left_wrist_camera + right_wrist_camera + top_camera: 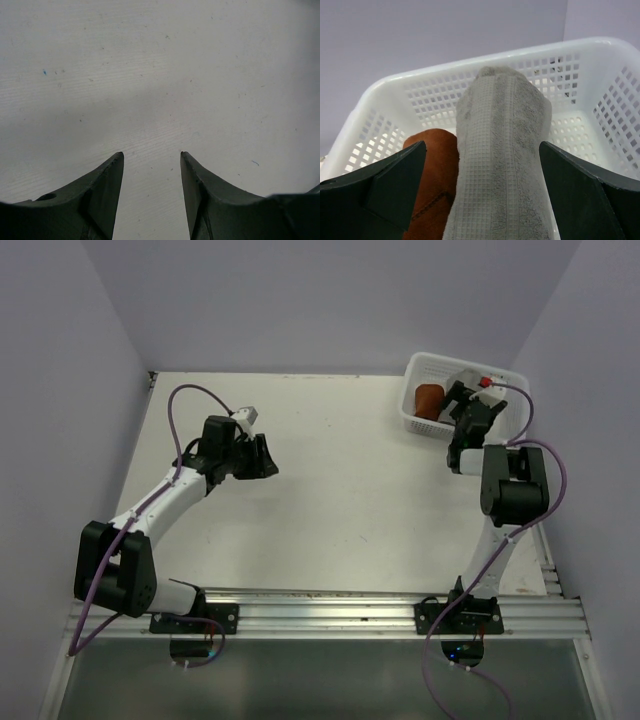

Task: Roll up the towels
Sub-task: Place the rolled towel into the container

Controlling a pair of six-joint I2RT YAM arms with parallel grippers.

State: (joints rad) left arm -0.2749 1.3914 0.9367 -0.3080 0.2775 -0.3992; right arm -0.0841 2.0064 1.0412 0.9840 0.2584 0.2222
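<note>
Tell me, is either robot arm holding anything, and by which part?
Nothing. The left gripper hangs open over the white table; the right gripper straddles the rolled grey cloth towel in the white plastic mesh basket, jaws wide, clear of it.

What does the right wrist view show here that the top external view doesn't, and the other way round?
Right wrist only: the gap on each side of the rolled grey towel, between the open right fingers. Top external only: the left arm, with the left fingers over the table, far from the towels. Both: the white basket and the rust and grey towels inside it.
</note>
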